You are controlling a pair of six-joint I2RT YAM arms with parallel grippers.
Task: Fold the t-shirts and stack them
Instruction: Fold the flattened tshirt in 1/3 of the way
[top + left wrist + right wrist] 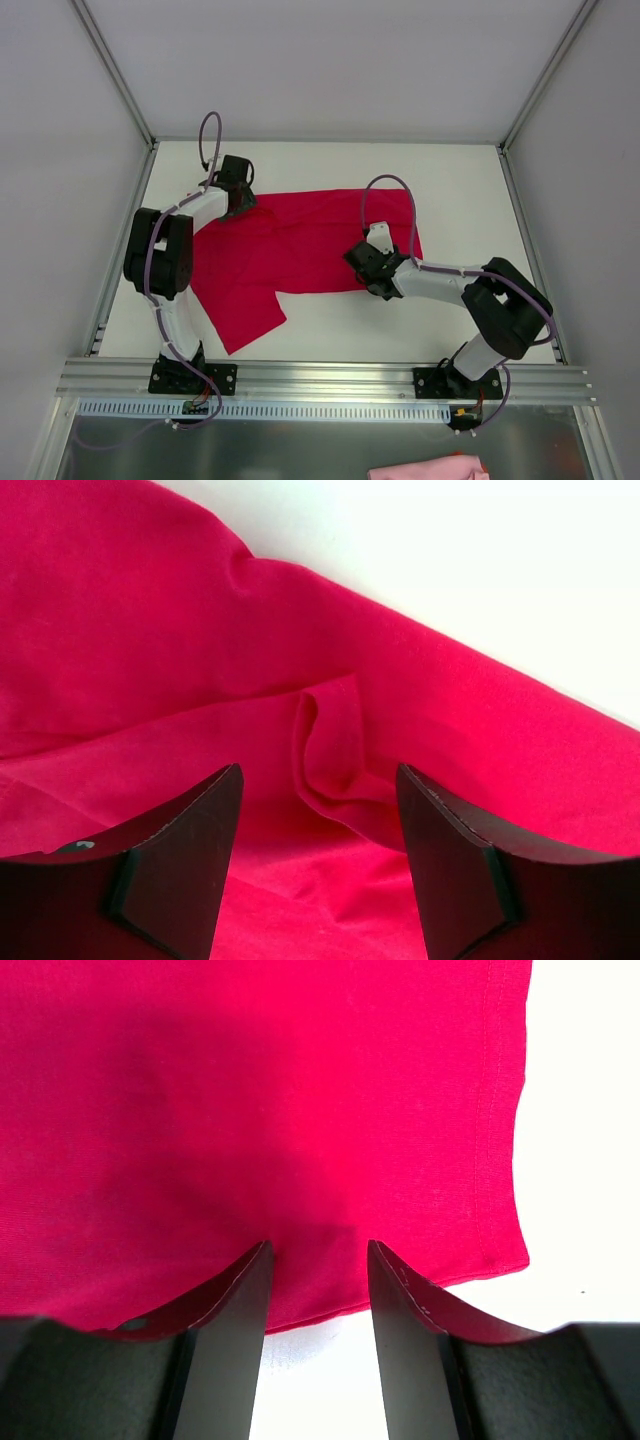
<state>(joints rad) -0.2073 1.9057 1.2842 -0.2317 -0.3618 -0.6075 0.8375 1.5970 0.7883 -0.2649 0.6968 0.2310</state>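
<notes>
Crimson t-shirt (300, 250) is recorded spread flat but partly rumpled on the white table (460, 180), with both grippers positioned at its edges.
The left gripper (318, 775) is located at the t-shirt's far left corner, jaws set fairly wide astride a raised fold (330, 750); contact with it cannot be confirmed. The right gripper (318, 1248) is located at the t-shirt's near edge, jaws parted narrowly over the hem (300, 1315), nothing pinched. A pink cloth (430, 468) is noted well apart from the t-shirt, beyond the near rail (320, 375).
</notes>
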